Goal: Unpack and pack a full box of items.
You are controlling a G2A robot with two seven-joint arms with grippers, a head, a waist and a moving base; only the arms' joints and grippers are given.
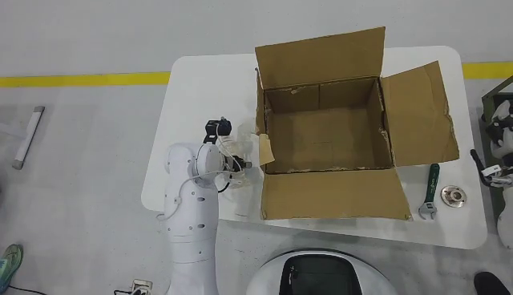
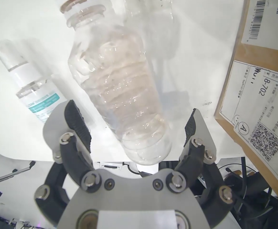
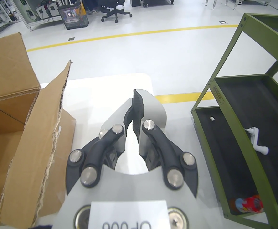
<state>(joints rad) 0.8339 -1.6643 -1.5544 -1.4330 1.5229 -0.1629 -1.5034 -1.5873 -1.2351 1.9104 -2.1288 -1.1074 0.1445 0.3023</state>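
The left pincer (image 2: 133,110) hangs wide open over the desk (image 1: 200,94), its fingers either side of the base of a clear bottle (image 2: 120,84) that lies on its side. Neither finger seems to touch it, so nothing is gripped. Just beside it lies a small spray bottle (image 2: 31,82) with a teal label. In the top view both sit at centre left, close to the box (image 1: 325,139), which stands in the middle with all flaps spread and its floor bare. A wrench (image 1: 431,189) and a round metal part (image 1: 453,195) lie at lower right. The right pincer (image 3: 134,110) is closed on nothing, between the box and a green cart (image 3: 239,77). Unpacking looks finished or nearly so; repacking appears not yet begun, with at least four items to return.
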